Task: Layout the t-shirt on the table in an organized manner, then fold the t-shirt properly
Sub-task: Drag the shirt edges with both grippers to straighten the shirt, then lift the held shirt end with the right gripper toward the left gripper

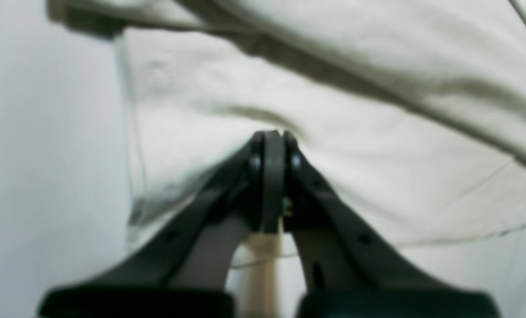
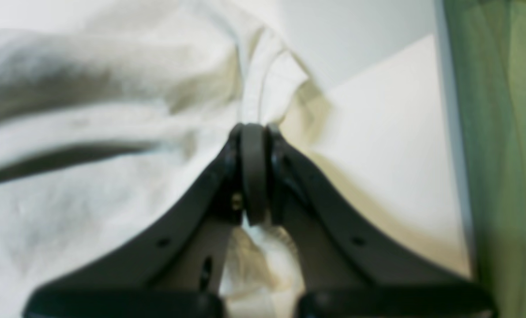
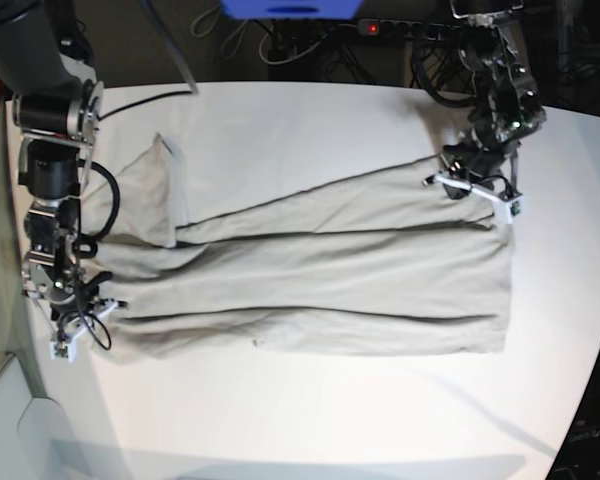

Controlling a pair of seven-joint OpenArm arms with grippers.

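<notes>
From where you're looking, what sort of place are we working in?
Probably a robotics lab or test bench: a large white table carrying only the t-shirt, with a power strip and tangled cables behind it.

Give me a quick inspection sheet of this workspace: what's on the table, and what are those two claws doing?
Surface: white table, bare around the cloth.
Job's things: t-shirt spread lengthwise, wrinkled, one sleeve sticking up.
Clutter: nothing seen.
Grippers: left gripper shut on the t-shirt; right gripper shut on the t-shirt at the opposite end.
Cables: black cable on the table's far corner; power strip behind.
Surroundings: dark floor, blue object beyond the table.
</notes>
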